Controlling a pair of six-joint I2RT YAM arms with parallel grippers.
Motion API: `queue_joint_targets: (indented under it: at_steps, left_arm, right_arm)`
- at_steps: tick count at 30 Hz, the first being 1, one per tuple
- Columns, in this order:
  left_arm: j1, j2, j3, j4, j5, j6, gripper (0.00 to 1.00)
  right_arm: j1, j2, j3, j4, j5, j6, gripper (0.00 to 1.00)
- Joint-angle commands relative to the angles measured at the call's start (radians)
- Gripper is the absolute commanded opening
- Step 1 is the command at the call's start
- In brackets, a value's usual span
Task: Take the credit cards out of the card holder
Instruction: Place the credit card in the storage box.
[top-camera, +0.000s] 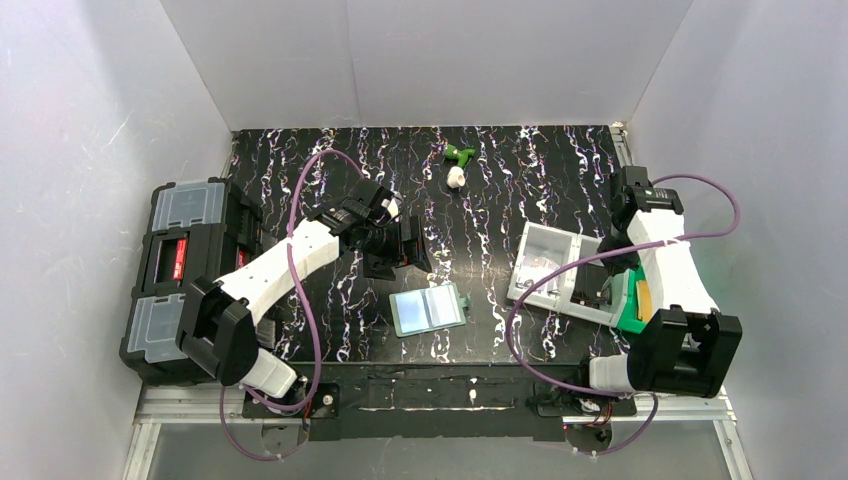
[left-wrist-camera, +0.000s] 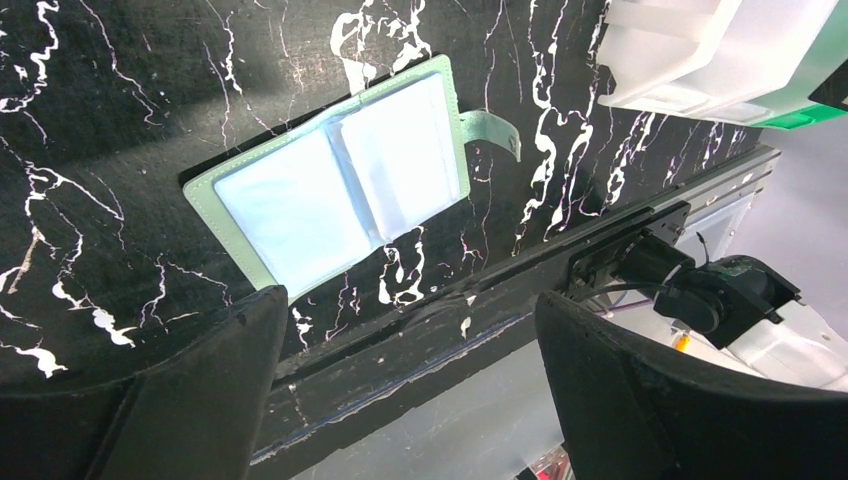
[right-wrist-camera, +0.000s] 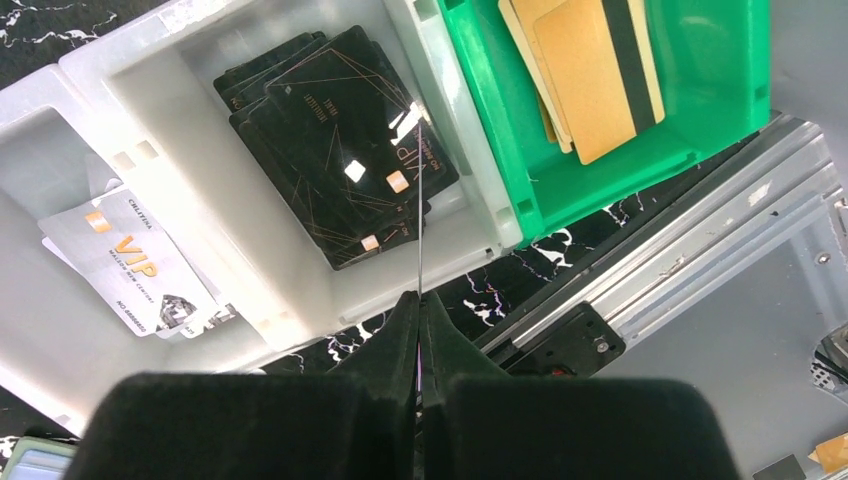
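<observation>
The card holder (top-camera: 430, 310) lies open and flat near the table's front edge, pale green with clear pockets and a snap tab (left-wrist-camera: 495, 130); in the left wrist view the card holder (left-wrist-camera: 330, 185) shows pale sleeves. My left gripper (top-camera: 400, 250) hovers just behind it, open and holding nothing (left-wrist-camera: 410, 330). My right gripper (right-wrist-camera: 419, 300) is shut on a thin credit card (right-wrist-camera: 420, 200), seen edge-on as a fine line. It hangs over the white tray (right-wrist-camera: 440, 100), above a stack of black cards (right-wrist-camera: 330, 140) (top-camera: 597, 290); from above the right gripper sits over the tray's far right part.
The white tray (top-camera: 545, 245) also holds a silver VIP card (right-wrist-camera: 130, 260). A green bin (right-wrist-camera: 500, 130) with gold cards (right-wrist-camera: 590, 70) sits beside it. A black toolbox (top-camera: 180, 270) stands at the left, a small green-and-white object (top-camera: 458, 165) at the back.
</observation>
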Motion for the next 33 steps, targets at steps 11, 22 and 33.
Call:
queue_joint_targets:
  at_steps: [11, 22, 33]
  left_arm:
    - [-0.003, -0.028, -0.006, -0.009, 0.022, 0.016, 0.94]
    - [-0.003, -0.038, -0.022, -0.016, 0.007, 0.01, 0.94]
    - [-0.003, -0.033, -0.024, -0.024, -0.001, 0.002, 0.94]
  right_arm:
    - [-0.004, 0.08, 0.064, 0.028, -0.059, 0.024, 0.08]
    - [-0.004, 0.054, 0.09, 0.022, -0.121, 0.011, 0.49]
    - [-0.004, -0.002, 0.106, 0.016, -0.228, -0.014, 0.69]
